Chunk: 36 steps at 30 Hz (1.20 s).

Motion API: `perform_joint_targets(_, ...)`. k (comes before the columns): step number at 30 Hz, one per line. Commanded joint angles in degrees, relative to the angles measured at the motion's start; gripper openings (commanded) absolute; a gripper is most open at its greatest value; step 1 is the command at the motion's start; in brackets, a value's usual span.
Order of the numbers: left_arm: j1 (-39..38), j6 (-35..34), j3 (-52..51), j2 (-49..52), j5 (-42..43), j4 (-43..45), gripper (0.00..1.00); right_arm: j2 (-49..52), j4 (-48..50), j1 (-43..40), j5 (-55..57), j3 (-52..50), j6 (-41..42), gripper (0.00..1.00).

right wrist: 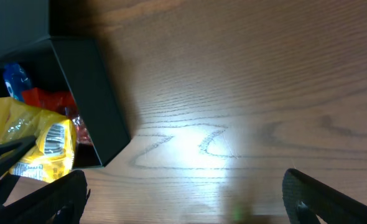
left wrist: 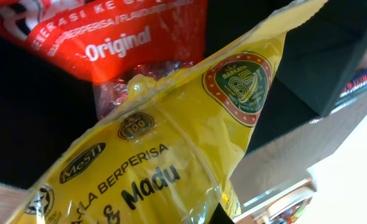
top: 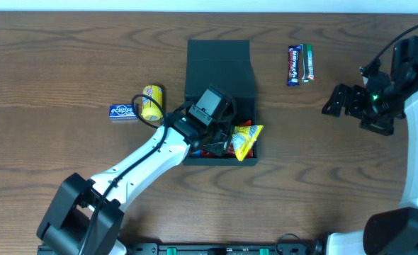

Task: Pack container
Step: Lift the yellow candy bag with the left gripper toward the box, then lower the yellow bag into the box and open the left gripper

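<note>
**Q:** Yellow "Madu" snack packet (left wrist: 171, 155), nearest the left wrist lens: gripped?
**A:** Yes; the left gripper (top: 222, 138) pinches its edge. Beyond the yellow packet lies a red packet (left wrist: 109, 37).
**Q:** Container (top: 219, 60)?
**A:** Mid-desk, lid open toward the far edge.
**Q:** Step?
**A:** Loading, apparently. The next move likely calls for seating the yellow packet, then fetching the candy bars (top: 300, 64) near the far edge. The right gripper (top: 334, 101) is spread wide, empty.

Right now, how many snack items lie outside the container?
4: a blue Eclipse pack and a yellow packet left of the container; a dark blue bar and a green bar to its right. The left arm may hide more.
</note>
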Motion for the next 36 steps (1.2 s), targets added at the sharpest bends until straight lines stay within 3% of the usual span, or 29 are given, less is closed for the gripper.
perform_joint_targets(1, -0.11, -3.72, 0.35, -0.09, 0.48, 0.37, 0.08, -0.83, -0.04, -0.35, 0.13, 0.26, -0.90, 0.99)
perform_joint_targets(2, -0.11, -3.72, 0.35, -0.09, 0.48, 0.31, 0.11, -0.83, -0.04, -0.35, 0.13, 0.26, -0.90, 0.99)
perform_joint_targets(3, -0.11, -3.69, 0.35, -0.09, 0.50, 0.28, 0.22, -0.83, -0.02, -0.35, 0.13, 0.26, -0.90, 0.99)
perform_joint_targets(6, -0.11, -3.17, 0.35, -0.09, 0.76, 0.33, 0.66, -0.83, 0.09, -0.35, 0.13, 0.26, -0.90, 0.99)
perform_joint_targets(7, -0.11, -2.56, 0.35, -0.09, 1.29, 0.35, 0.76, -0.83, 0.09, -0.35, 0.13, 0.26, -0.90, 1.00)
perform_joint_targets(10, -0.09, 0.87, 0.35, -0.17, 2.67, 0.76, 0.98, -0.83, 0.09, -0.35, 0.13, 0.26, -0.90, 0.99)
perform_joint_targets(17, 2.01, 24.55, 0.37, -2.40, 12.79, 8.48, 0.95, -0.83, 0.11, -0.35, 0.13, 0.26, -0.92, 0.99)
perform_joint_targets(21, 4.72, 36.46, 0.37, -5.97, 19.43, 8.70, 0.95, -0.83, 0.13, -0.35, 0.13, 0.26, -0.92, 0.99)
perform_joint_targets(26, 7.96, 47.54, 0.37, -11.28, 30.18, 8.70, 0.95, -0.83, 0.24, -0.17, 0.02, 0.26, -0.94, 0.98)
perform_joint_targets(28, 9.57, 52.72, 0.37, -13.11, 32.50, 8.68, 0.95, -0.83, 0.04, 0.31, -2.69, 0.26, -2.91, 0.81)
perform_joint_targets(31, 14.95, 63.95, 0.37, -16.31, 33.05, 6.36, 0.95, -0.83, -0.17, 2.36, -14.29, 0.00, -10.69, 0.13)
perform_joint_targets(32, 17.20, 67.63, 0.37, -17.11, 32.94, 5.64, 0.95, -0.83, -0.17, 3.43, -18.75, -0.35, -13.88, 0.02)
perform_joint_targets(36, 29.05, 82.88, 0.37, -18.80, 32.96, -0.83, 0.95, -0.79, 2.93, 10.03, -34.07, -5.09, -22.97, 0.01)
